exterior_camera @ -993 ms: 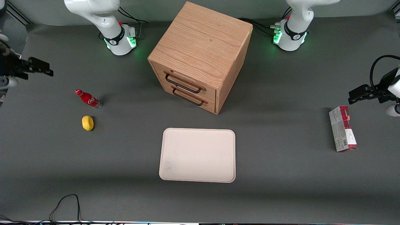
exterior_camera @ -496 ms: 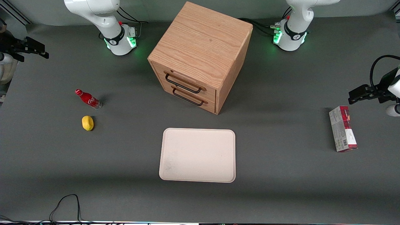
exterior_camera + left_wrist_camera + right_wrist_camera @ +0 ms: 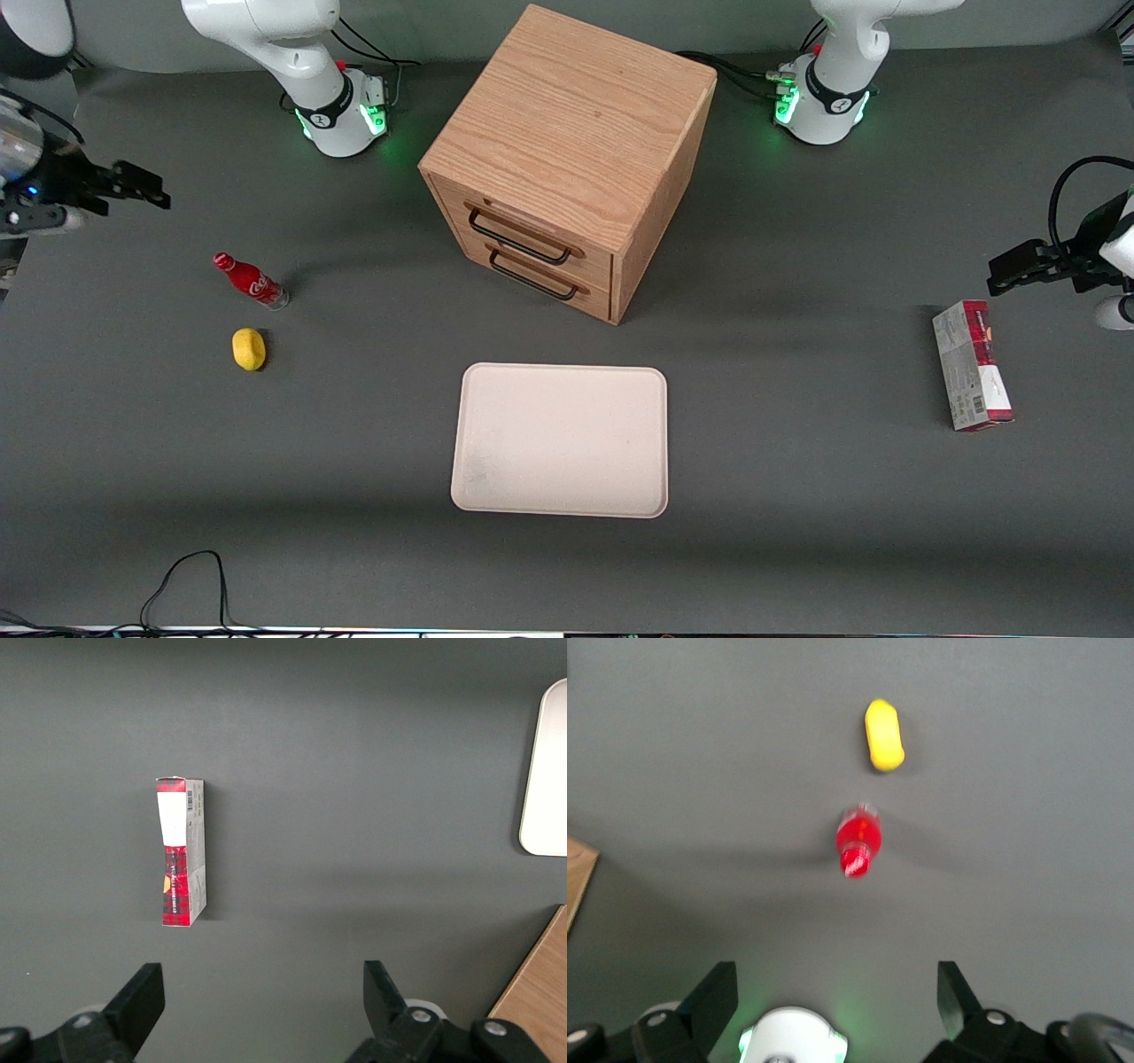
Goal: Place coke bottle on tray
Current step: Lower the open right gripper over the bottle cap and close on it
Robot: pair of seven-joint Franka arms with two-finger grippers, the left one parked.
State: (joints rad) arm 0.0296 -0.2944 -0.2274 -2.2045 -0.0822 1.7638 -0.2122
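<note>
The coke bottle (image 3: 251, 282), small and red with a red cap, stands on the grey table toward the working arm's end; it also shows in the right wrist view (image 3: 858, 840). The cream-white tray (image 3: 558, 439) lies flat in front of the oak cabinet, nearer the front camera, with nothing on it. My right gripper (image 3: 146, 188) hangs in the air, farther from the front camera than the bottle and well apart from it. Its fingers (image 3: 718, 992) are spread wide and hold nothing; the gripper (image 3: 837, 997) looks down at the bottle.
A yellow lemon (image 3: 249, 348) lies beside the bottle, nearer the front camera, also in the right wrist view (image 3: 884, 734). The oak drawer cabinet (image 3: 567, 133) stands mid-table. A red-and-grey carton (image 3: 972, 363) lies toward the parked arm's end. A black cable (image 3: 182, 576) loops at the table's near edge.
My gripper swung farther from the front camera half a second ago and has since come back closer to the bottle. The bottle, lemon and tray have not moved.
</note>
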